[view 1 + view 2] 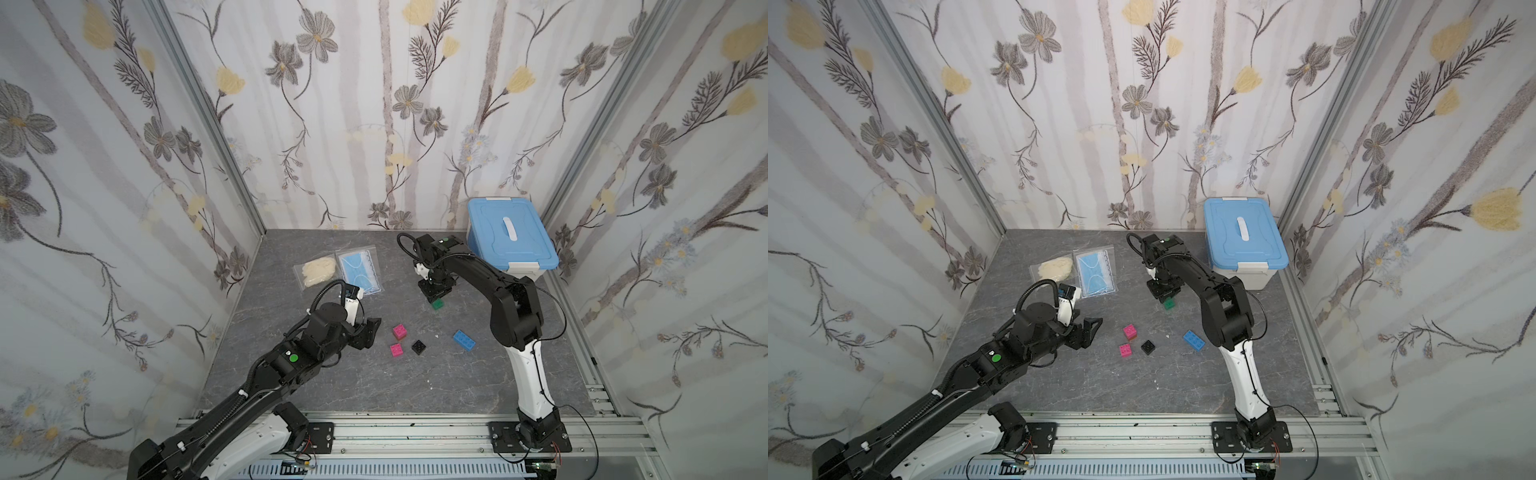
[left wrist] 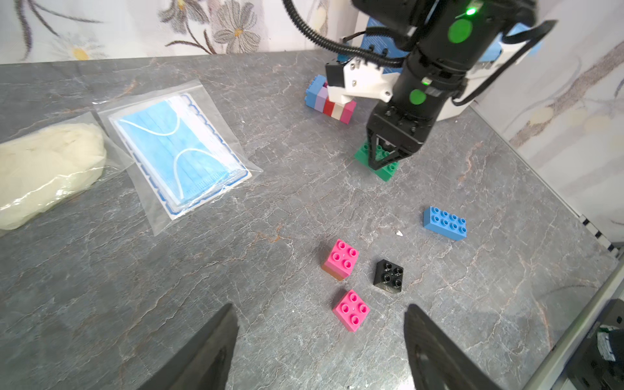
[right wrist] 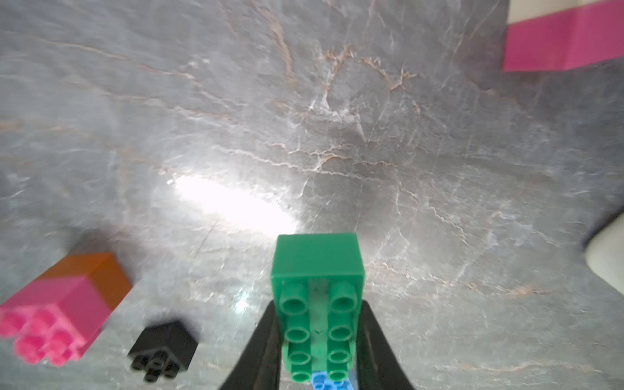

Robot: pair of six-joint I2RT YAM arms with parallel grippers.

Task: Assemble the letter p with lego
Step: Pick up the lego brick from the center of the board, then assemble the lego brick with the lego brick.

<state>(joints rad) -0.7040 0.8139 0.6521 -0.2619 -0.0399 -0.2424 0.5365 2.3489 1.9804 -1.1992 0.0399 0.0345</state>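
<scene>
Green brick pinched, near hand empty.
My left gripper [image 2: 320, 309] gapes wide over the loose pink brick [image 2: 351, 310], holding nothing. Farther out, my right gripper [image 2: 385, 157] clamps the green brick [image 3: 317, 270] above the table. It looks light, rigid and slick, so I take the flat long walls.

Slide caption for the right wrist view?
Right gripper shut on a long green studded brick, grey marbled tabletop behind.
</scene>
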